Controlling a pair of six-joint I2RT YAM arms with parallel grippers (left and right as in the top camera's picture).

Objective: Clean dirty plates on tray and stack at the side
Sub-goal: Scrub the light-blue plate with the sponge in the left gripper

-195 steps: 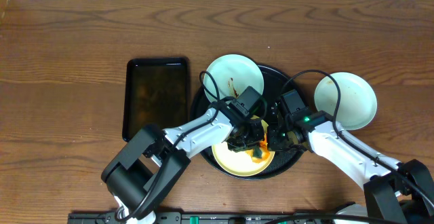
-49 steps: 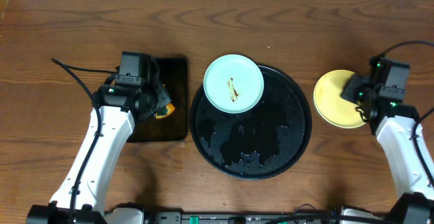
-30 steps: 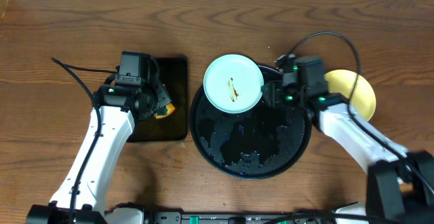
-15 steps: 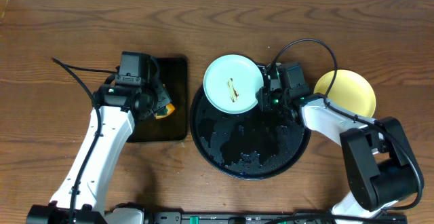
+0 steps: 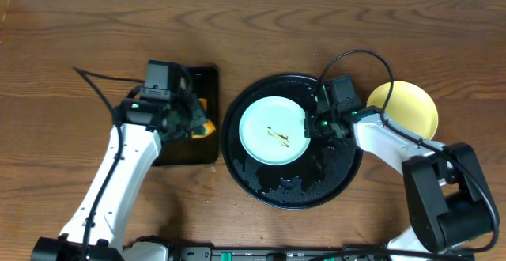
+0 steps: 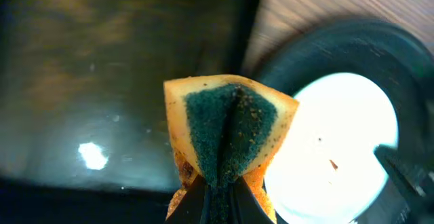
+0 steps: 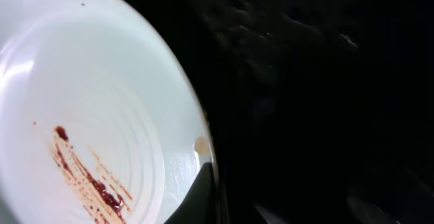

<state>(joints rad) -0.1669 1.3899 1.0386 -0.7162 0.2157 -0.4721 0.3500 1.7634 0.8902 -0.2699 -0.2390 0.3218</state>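
Note:
One mint-blue plate (image 5: pixel 273 130) with a dark brown smear lies flat in the middle of the round black tray (image 5: pixel 296 190). My right gripper (image 5: pixel 311 124) is shut on its right rim. The right wrist view shows the plate (image 7: pixel 88 108), the smear and my fingers (image 7: pixel 211 183) pinching the rim. The yellow plate (image 5: pixel 407 107) lies on the other mint-blue plate to the right of the tray. The other mint-blue plate is hidden. My left gripper (image 5: pixel 202 124) is shut on a folded yellow-and-green sponge (image 6: pixel 227 125) over the rectangular tray's right edge.
The rectangular black tray (image 5: pixel 178 126) lies left of the round tray and looks wet in the left wrist view (image 6: pixel 102 81). Water drops cover the round tray's floor (image 7: pixel 325 81). Bare wood tabletop (image 5: pixel 79 55) surrounds both trays.
My right gripper came from the yellow plate, took the mint-blue plate's rim and slid it from the tray's upper left edge to the middle. My left gripper shifted right with the sponge.

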